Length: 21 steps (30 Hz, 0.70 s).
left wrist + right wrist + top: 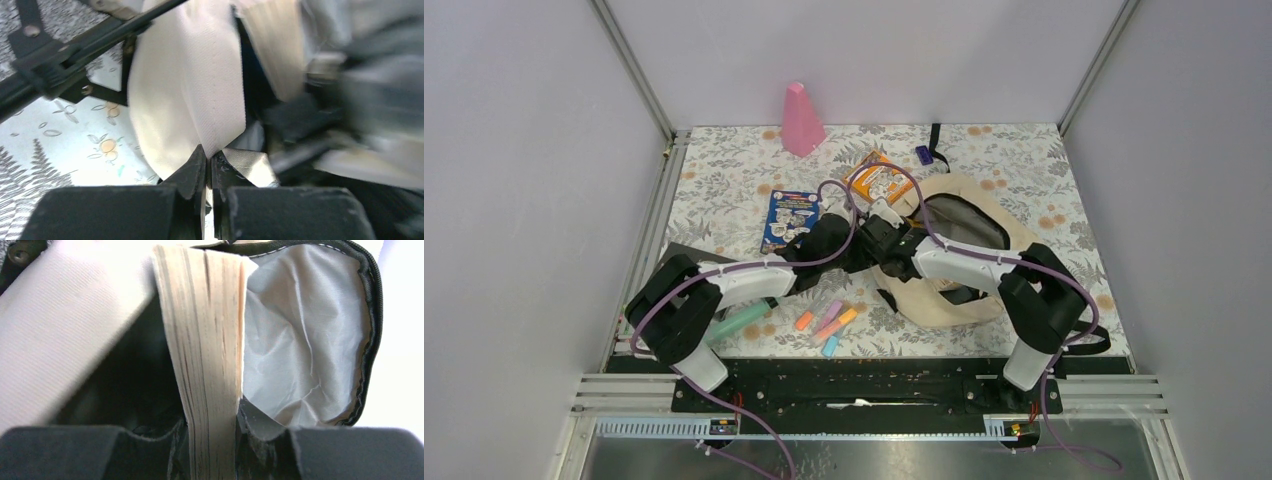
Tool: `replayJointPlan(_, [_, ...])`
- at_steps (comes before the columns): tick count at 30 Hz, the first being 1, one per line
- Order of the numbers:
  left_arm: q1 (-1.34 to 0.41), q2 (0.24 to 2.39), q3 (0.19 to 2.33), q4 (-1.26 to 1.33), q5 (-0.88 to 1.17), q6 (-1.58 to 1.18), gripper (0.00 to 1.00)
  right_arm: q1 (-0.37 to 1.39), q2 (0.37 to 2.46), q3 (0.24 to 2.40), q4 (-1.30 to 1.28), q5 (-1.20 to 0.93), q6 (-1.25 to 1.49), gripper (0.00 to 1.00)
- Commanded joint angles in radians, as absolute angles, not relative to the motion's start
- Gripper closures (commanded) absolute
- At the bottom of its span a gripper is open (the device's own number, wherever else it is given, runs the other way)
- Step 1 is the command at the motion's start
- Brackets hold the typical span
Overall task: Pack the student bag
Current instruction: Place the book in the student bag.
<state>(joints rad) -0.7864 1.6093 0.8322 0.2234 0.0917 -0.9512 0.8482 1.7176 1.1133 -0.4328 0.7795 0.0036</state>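
The beige student bag [969, 300] lies at the right centre of the table with its black-zipped mouth open. My left gripper [824, 243] is shut on a fold of the bag's beige fabric [185, 85] at the left edge of the mouth; the left wrist view shows the jaws [209, 157] pinching it. My right gripper [882, 228] is shut on a thick book [205, 330], seen page edge on, held upright at the bag's mouth beside the grey lining [300, 340]. The book is hidden under the gripper in the top view.
A blue book [790, 220] and an orange book [879, 180] lie on the floral table behind the grippers. A pink cone-shaped object [802, 120] stands at the back. Several highlighters [829, 320] and a green bottle [742, 322] lie near the front. A small purple object [924, 155] lies behind the bag.
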Motion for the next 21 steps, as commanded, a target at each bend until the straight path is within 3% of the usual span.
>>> replayJointPlan(1, [-0.831,1.519,0.848,0.37,0.102,-0.935,1.0,0.818,1.815,1.1,-0.425,0.851,0.005,1.0])
replayJointPlan(10, [-0.831,1.515,0.859,0.37,0.117,-0.942,1.0,0.734,1.837,1.101,-0.438,0.821,-0.036,1.0])
replayJointPlan(11, [-0.831,1.517,0.859,0.37,0.119,-0.942,1.0,0.724,1.832,1.104,-0.443,0.801,-0.033,0.92])
replayJointPlan(13, [-0.831,1.521,0.86,0.368,0.122,-0.945,1.0,0.713,1.805,1.115,-0.473,0.76,-0.019,0.58])
replayJointPlan(16, [-0.831,1.532,0.866,0.366,0.135,-0.945,1.0,0.712,1.725,1.114,-0.48,0.661,-0.024,0.27])
replayJointPlan(18, [-0.831,1.54,0.873,0.365,0.143,-0.945,1.0,0.711,1.677,1.111,-0.479,0.582,-0.036,0.14])
replayJointPlan(21, [-0.831,1.55,0.88,0.364,0.15,-0.943,1.0,0.711,1.624,1.118,-0.501,0.501,-0.034,0.04])
